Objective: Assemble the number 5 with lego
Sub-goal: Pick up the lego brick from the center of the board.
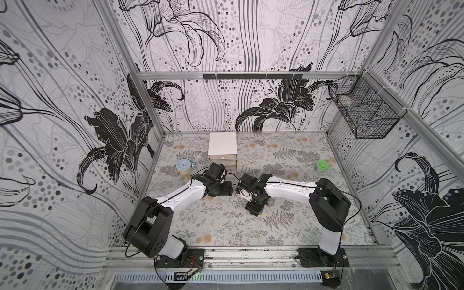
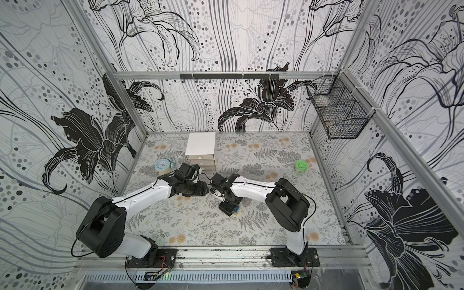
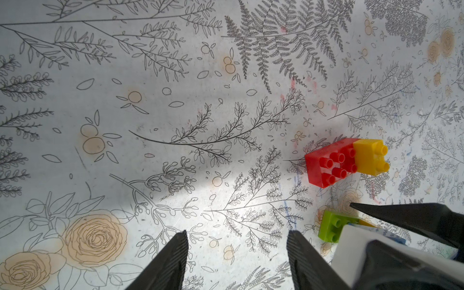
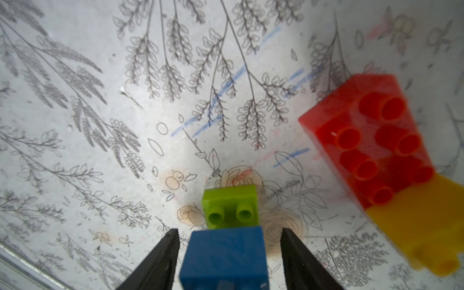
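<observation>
Blue brick (image 4: 223, 253) sitting between the spread right fingers (image 4: 160, 261), small gaps showing either side, green brick (image 4: 231, 206) sticking out ahead, red-and-yellow piece (image 4: 364, 135) lying nearby on the desk (image 3: 150, 100), left fingers (image 3: 170, 261) gaping, gripping nothing

A white drawer box (image 1: 222, 148) stands near a clock (image 1: 184, 165).

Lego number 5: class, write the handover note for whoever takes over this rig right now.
Left gripper: open, empty, over bare table.
Right gripper: open, fingers straddling the blue brick, gaps both sides.
Done: blue stacked over green brick; red brick joined to a yellow brick, lying beside them.
To do: likely joining the two halves.
</observation>
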`<action>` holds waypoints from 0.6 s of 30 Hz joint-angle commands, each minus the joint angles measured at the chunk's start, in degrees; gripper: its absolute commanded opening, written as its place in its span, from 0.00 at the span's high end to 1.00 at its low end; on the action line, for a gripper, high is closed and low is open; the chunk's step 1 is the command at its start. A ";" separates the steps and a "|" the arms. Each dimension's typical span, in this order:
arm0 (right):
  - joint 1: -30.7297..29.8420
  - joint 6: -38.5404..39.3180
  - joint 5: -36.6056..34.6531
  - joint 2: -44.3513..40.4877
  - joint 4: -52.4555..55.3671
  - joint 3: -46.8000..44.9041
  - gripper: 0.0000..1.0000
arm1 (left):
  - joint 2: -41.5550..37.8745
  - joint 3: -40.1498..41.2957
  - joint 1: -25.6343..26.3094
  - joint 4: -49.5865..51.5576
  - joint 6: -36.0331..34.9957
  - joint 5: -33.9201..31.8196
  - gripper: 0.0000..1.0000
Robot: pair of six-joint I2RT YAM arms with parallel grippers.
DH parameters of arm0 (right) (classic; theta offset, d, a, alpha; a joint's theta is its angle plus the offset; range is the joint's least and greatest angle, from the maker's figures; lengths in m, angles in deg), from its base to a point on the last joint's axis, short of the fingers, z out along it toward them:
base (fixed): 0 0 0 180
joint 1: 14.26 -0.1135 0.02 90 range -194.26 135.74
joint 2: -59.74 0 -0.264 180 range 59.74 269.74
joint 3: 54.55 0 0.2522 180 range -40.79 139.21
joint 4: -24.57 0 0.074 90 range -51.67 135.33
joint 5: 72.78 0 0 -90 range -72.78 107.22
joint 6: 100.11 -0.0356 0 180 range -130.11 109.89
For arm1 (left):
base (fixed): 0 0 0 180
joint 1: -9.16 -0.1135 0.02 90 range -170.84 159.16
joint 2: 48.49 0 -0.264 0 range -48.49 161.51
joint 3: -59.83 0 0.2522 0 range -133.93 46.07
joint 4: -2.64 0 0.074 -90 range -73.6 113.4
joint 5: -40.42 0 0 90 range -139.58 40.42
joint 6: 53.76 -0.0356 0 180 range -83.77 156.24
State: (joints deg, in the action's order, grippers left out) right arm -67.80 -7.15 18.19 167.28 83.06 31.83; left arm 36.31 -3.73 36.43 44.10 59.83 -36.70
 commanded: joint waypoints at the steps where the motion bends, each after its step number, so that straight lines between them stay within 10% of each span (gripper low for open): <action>1: -1.25 -2.34 -2.39 1.41 -0.50 1.12 0.35 | -0.73 0.76 -0.28 -1.83 0.40 -0.14 0.33; 18: -2.73 -6.23 -5.27 2.49 -2.21 -0.91 0.70 | -0.65 1.50 -0.28 -2.40 0.75 -0.24 0.33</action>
State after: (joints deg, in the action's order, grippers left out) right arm -70.03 -12.11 13.63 168.53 81.48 31.83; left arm 36.31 -2.90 36.43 43.27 60.03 -36.72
